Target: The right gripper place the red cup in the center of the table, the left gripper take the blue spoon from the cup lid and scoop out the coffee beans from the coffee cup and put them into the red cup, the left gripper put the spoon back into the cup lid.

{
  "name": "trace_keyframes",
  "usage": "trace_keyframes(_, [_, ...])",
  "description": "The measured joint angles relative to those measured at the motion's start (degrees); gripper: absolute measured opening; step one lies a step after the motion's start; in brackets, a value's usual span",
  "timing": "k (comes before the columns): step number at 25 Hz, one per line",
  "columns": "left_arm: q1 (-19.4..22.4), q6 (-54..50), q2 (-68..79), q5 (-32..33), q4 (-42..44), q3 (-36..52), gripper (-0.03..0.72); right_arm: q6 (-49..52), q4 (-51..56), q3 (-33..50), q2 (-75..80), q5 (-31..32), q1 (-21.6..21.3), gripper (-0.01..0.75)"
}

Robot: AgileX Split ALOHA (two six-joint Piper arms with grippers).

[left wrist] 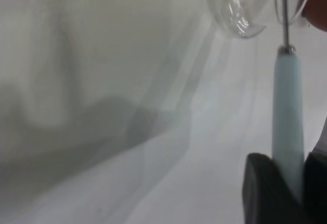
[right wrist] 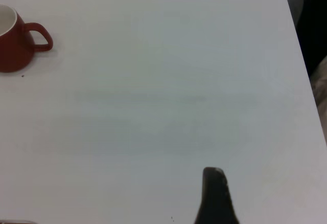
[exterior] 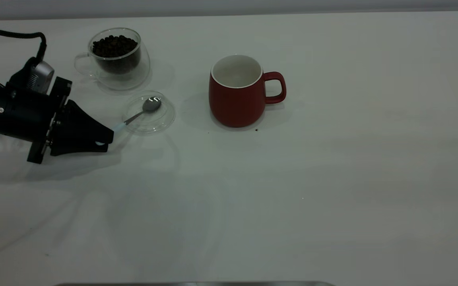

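The red cup (exterior: 235,99) stands upright near the middle of the table (exterior: 332,178), handle to the right; the right wrist view also shows the red cup (right wrist: 13,45). Left of it lies the clear cup lid (exterior: 161,119) with the blue spoon (exterior: 151,104) resting bowl-down in it. My left gripper (exterior: 105,137) is opening around the end of the spoon's pale handle (left wrist: 287,96). Behind the lid is the glass coffee cup (exterior: 114,59) full of coffee beans (exterior: 113,45). My right gripper (right wrist: 214,198) is outside the exterior view, over bare table far right of the red cup.
A few dark crumbs (exterior: 256,129) lie at the red cup's base. The table's right edge (right wrist: 301,55) runs near my right gripper, with dark shapes beyond it. Wide bare tabletop spreads in front of and to the right of the red cup.
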Motion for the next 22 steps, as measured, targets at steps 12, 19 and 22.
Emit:
trace_keyframes(12, [1.2,0.0,-2.5,6.2,3.4,0.0,0.453,0.0,0.0,0.0,0.0,0.0,0.0,0.573])
trace_keyframes(19, [7.7,-4.8,-7.7,7.6,9.2,0.0,0.454,0.0,0.0,0.0,0.0,0.0,0.0,0.573])
trace_keyframes(22, [10.8,-7.6,-11.0,11.0,8.6,0.0,0.456,0.0,0.0,0.0,0.0,0.0,0.0,0.573])
